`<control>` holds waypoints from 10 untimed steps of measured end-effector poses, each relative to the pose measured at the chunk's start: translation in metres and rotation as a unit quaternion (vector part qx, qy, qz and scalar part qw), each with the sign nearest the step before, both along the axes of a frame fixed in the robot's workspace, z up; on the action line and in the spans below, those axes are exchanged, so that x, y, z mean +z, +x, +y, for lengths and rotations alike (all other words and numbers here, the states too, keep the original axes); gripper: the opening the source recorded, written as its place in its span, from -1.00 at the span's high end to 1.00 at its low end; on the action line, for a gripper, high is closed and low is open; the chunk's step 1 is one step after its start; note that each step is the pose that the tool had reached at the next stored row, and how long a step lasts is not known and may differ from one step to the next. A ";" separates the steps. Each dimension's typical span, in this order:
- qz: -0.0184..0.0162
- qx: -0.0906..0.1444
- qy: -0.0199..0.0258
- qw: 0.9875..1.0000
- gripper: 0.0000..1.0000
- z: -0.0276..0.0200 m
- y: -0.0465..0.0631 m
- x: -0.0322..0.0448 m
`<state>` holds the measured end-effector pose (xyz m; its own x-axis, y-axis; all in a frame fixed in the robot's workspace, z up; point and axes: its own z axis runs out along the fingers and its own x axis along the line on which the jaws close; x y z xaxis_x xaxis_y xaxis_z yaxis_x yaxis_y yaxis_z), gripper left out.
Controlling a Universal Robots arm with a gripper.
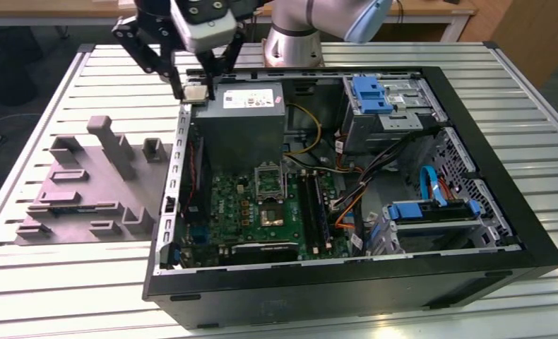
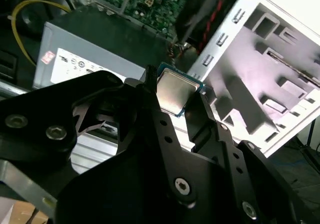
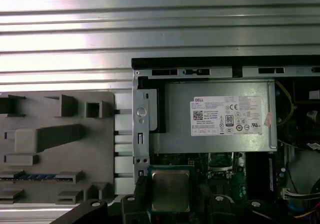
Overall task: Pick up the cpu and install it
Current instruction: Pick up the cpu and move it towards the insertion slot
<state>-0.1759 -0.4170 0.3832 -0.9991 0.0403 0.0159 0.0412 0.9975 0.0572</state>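
From where I stand, the arm (image 1: 307, 28) is cut off by the top edge of the exterior view, and the black links of the gripper (image 1: 196, 95) cover a part of the power supply (image 2: 75, 44) in the second wrist view. The underside of the cpu (image 2: 175, 92) I cannot see, and in the first wrist view its lower edge is hidden behind the gripper body. The cpu (image 3: 170, 189) is a small thin square with a silvery-grey top and a narrow green-blue border around it. The two black fingers (image 2: 200, 109) are clenched on its opposite edges, so the gripper is grasping it in the air. In the exterior view the cpu (image 1: 196, 94) hangs over the far corner of the open computer case (image 1: 505, 233), at the exterior view's left, just beside the power supply (image 1: 246, 120) and above the case wall. Below, the motherboard (image 1: 260, 205) lies uncovered between this wall and the bundle of cables (image 1: 354, 191). The grey fixture plate (image 1: 90, 183) lies on the slatted table (image 1: 62, 282), near the case on the exterior view's left, with a narrow strip of table between them.
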 end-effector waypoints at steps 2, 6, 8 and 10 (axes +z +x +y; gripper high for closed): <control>0.000 0.000 0.000 1.000 0.07 0.0000 0.009 -0.0006; 0.000 0.000 0.000 1.000 0.07 0.0000 0.027 -0.0018; 0.000 0.000 0.000 1.000 0.07 0.0000 0.036 -0.0024; 0.000 0.000 0.000 1.000 0.07 0.0000 0.046 -0.0031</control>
